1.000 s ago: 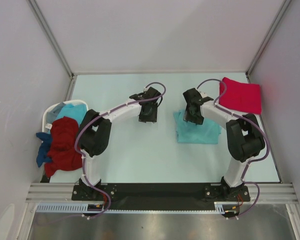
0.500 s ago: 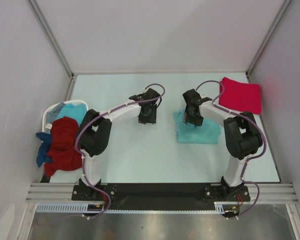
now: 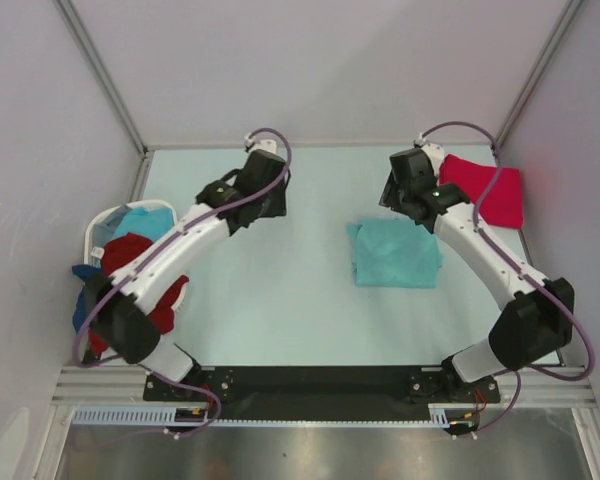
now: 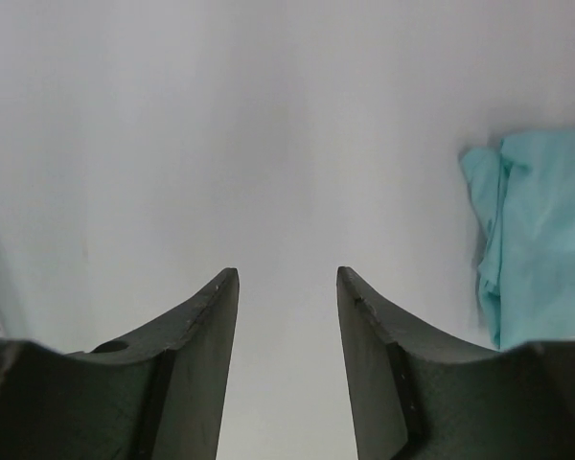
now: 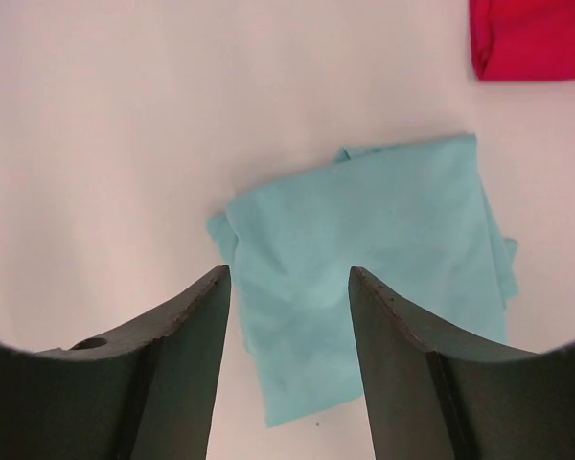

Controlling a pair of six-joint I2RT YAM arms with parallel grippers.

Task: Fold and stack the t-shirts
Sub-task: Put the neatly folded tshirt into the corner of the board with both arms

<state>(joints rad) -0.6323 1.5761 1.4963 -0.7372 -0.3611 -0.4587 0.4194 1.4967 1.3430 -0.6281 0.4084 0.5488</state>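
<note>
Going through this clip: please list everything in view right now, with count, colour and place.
folded teal t-shirt: one, light teal, flat on the table right of centre
folded pinkish-red t-shirt: one, bright pinkish-red, far right corner, partly behind the right arm
dark red t-shirt: one, dark red, heaped in the basket
light blue t-shirt: one, light blue, inside the basket
blue t-shirt: one, blue, hanging over the basket's left side
white plastic laundry basket: one, white, left edge
table: one, pale green
left gripper: one, black, open, empty, over bare table
right gripper: one, black, open, empty, above the teal t-shirt
</note>
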